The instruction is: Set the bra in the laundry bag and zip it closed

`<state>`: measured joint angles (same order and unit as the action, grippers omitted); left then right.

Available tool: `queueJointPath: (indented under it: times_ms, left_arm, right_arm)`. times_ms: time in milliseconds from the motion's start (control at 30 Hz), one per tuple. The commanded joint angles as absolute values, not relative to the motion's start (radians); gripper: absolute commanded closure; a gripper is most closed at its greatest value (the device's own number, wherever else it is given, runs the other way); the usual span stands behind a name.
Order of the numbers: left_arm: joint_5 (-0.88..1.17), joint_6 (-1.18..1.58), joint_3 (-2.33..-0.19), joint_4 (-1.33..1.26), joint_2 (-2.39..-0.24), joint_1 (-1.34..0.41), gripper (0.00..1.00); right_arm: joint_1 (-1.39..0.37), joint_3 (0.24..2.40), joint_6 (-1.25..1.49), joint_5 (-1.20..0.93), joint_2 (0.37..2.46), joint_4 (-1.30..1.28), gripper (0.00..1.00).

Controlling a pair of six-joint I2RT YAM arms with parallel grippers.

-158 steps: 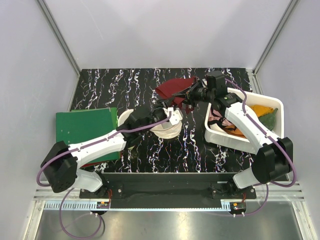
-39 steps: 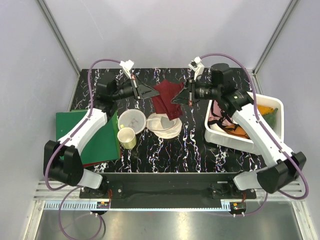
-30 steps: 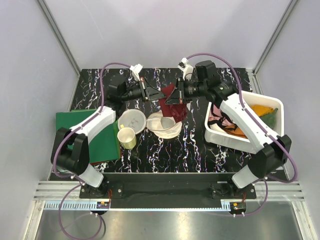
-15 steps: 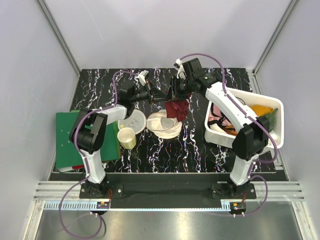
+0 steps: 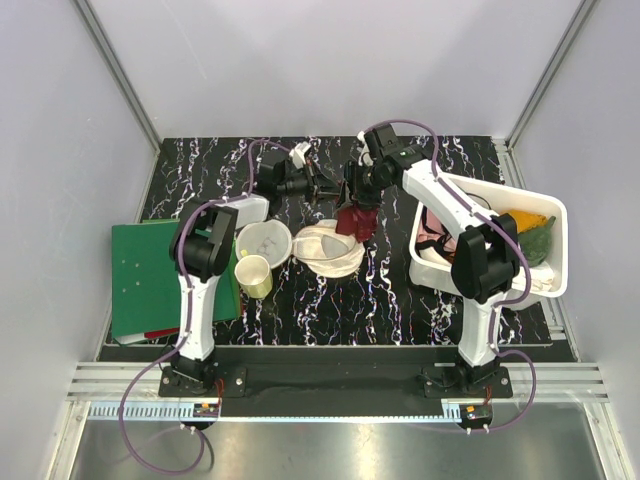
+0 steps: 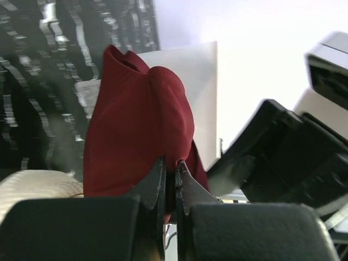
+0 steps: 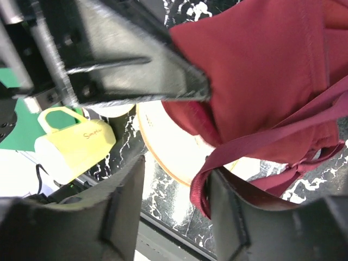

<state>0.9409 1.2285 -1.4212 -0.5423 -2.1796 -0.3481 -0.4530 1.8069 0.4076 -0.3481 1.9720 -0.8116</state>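
the left fingers point(image 6: 156, 189) are pinched tight on a fold of the bra point(image 6: 138, 125), and the maroon cloth stands out from their tips in one gathered bunch. the right fingers point(image 7: 122, 209) sit just beside them, parted, with only a thin strap crossing the gap (nothing there looks clamped). by my reckoning the garment's weight is on the left arm alone.

looking down over the arms, the two sets of fingers meet almost tip to tip over the far middle of the table point(image 5: 400, 300). the bra hangs from that meeting point as a short bundle, its long axis running up and down, not spread wide.

the laundry bag point(image 5: 328, 250) lies flat on the table, just below the hanging cloth and to its near-left. the lowest folds look to touch or overlap the bag's far right rim, though i cannot tell whether any of them are inside the opening.

that is what the next move turns on. the bag is down and toward the arm bases from the fingers, on the left arm's side, so the left arm looks best placed to lower the bundle in. the yellow cup point(image 5: 253, 275) stands near the bag's left, apart from it.
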Motion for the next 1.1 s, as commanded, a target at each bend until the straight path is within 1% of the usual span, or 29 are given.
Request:
queueJointPath:
  times_ms: [0, 133, 167, 233, 267, 367, 400, 533, 633, 733, 833, 967, 1033, 1067]
  left_arm:
    - [0.983, 1.207, -1.491, -0.517, -2.229, -0.353, 1.00]
    - [0.974, 1.209, -1.496, -0.515, -2.238, -0.354, 1.00]
    - [0.971, 1.204, -1.494, -0.508, -2.235, -0.354, 1.00]
    - [0.968, 1.200, -1.491, -0.500, -2.226, -0.356, 1.00]
    - [0.962, 1.198, -1.485, -0.497, -2.218, -0.356, 1.00]
    - [0.957, 1.209, -1.480, -0.502, -2.203, -0.359, 1.00]
    - [0.957, 1.215, -1.471, -0.508, -2.198, -0.362, 1.00]
    - [0.939, 1.233, -1.453, -0.503, -2.163, -0.370, 1.00]
    - [0.930, 1.243, -1.456, -0.497, -2.138, -0.374, 1.00]
    - [0.928, 1.215, -1.477, -0.453, -2.125, -0.373, 1.00]
    - [0.919, 1.123, -1.508, -0.362, -2.125, -0.373, 1.00]
    - [0.842, 0.893, -1.587, -0.041, -2.117, -0.367, 1.00]
    - [0.839, 0.841, -1.603, -0.006, -2.128, -0.353, 1.00]
    - [0.835, 0.827, -1.611, 0.027, -2.134, -0.347, 1.00]
  right_arm:
    - [-0.449, 1.848, 0.396, -0.327, 1.985, -0.822, 0.41]
    - [-0.448, 1.848, 0.388, -0.289, 1.976, -0.839, 0.31]
    - [-0.448, 1.847, 0.382, -0.281, 1.971, -0.842, 0.27]
    - [-0.448, 1.844, 0.371, -0.258, 1.960, -0.850, 0.22]
    - [-0.449, 1.842, 0.361, -0.250, 1.957, -0.851, 0.17]
    - [-0.448, 1.832, 0.333, -0.219, 1.956, -0.851, 0.12]
    - [-0.448, 1.830, 0.328, -0.215, 1.957, -0.847, 0.09]
    - [-0.453, 1.809, 0.299, -0.196, 1.964, -0.796, 0.05]
    - [-0.459, 1.776, 0.282, -0.186, 1.951, -0.769, 0.04]
    - [-0.457, 1.737, 0.276, -0.129, 1.913, -0.759, 0.03]
    - [-0.446, 1.688, 0.253, -0.084, 1.872, -0.761, 0.00]
    - [-0.402, 1.591, 0.262, -0.020, 1.812, -0.775, 0.00]
    - [-0.399, 1.580, 0.238, -0.015, 1.813, -0.772, 0.02]
    - [-0.399, 1.592, 0.233, -0.020, 1.836, -0.775, 0.07]
